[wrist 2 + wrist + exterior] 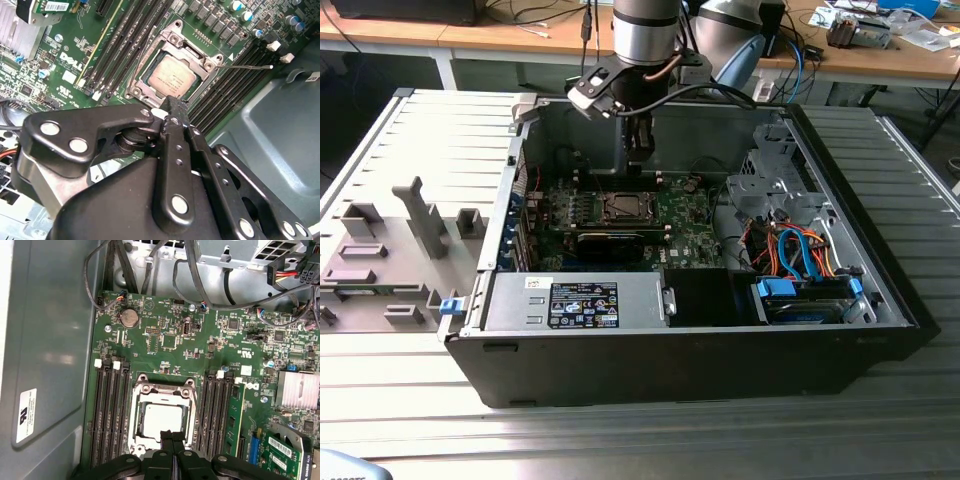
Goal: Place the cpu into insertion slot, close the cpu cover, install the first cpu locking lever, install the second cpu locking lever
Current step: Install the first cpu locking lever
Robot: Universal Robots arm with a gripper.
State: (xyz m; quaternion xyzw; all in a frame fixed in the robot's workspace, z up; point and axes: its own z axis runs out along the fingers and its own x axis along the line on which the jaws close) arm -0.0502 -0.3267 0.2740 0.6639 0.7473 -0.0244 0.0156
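- The cpu cover [162,390] is seen in both wrist views as a dark-grey metal frame laid flat over the socket, with its square window left open to the chip below [195,52].
- The insertion slot [133,432] is set into the green circuit board [165,340], and its dark metal rim is shown around the cover; in the exterior view it is found near the middle of the board [623,207].
- The cpu [161,421] is seated inside the slot, and its flat silvery-grey top is framed by the cover's window [171,76].
- The gripper [172,436] is held just over the socket's near edge with its two black fingers pressed together, and nothing is gripped between them [174,104].
- The open black computer case [670,370] is entered from above by the arm.
- Rows of narrow black slots [107,415] are ranged on both sides of the socket.
- Black cables [200,285] are looped over the board's far edge, and a finned silver heat sink [297,390] is mounted nearby.
- A thin metal lever rod [250,66] is seen projecting from a socket corner across the narrow slots.
- A round coin battery [129,317] is fixed to the board.
- The case is rested on a ribbed metal table [620,440], a grey fixture [420,215] is placed at the exterior view's left, and wooden benches [520,40] are set behind.
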